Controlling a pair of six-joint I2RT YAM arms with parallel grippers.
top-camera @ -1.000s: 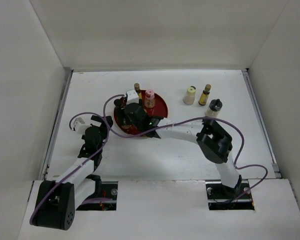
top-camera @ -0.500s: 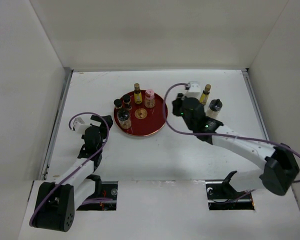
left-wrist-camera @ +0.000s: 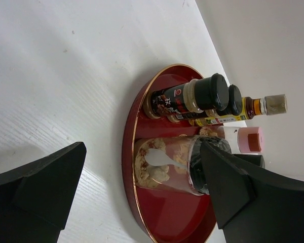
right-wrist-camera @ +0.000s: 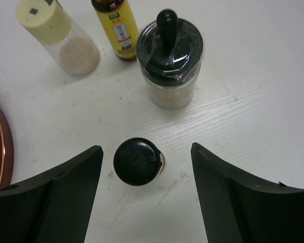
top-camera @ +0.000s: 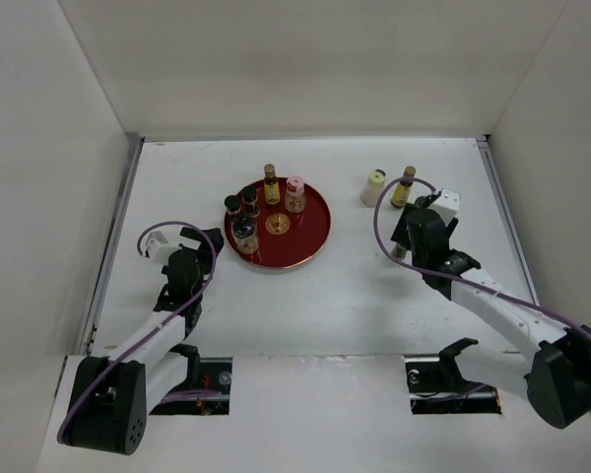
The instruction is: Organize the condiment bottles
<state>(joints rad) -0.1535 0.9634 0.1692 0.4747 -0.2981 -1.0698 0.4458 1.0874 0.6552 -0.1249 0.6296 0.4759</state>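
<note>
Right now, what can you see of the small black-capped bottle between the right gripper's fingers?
The black-capped bottle shows almost only its round, glossy black cap with a flip-lid seam; a sliver of pale body peeks out at right. It stands upright on the white table, centred between the right gripper's open fingers, touching neither. The knob-lidded jar stands apart behind it.

The left arm [top-camera: 156,328] and right arm [top-camera: 494,305] are white tubes with black joints, each carrying a looping purple cable [top-camera: 177,224]. Fingers [left-wrist-camera: 40,190] are black wedges; a white camera block [top-camera: 156,243] sits on each wrist.
</note>
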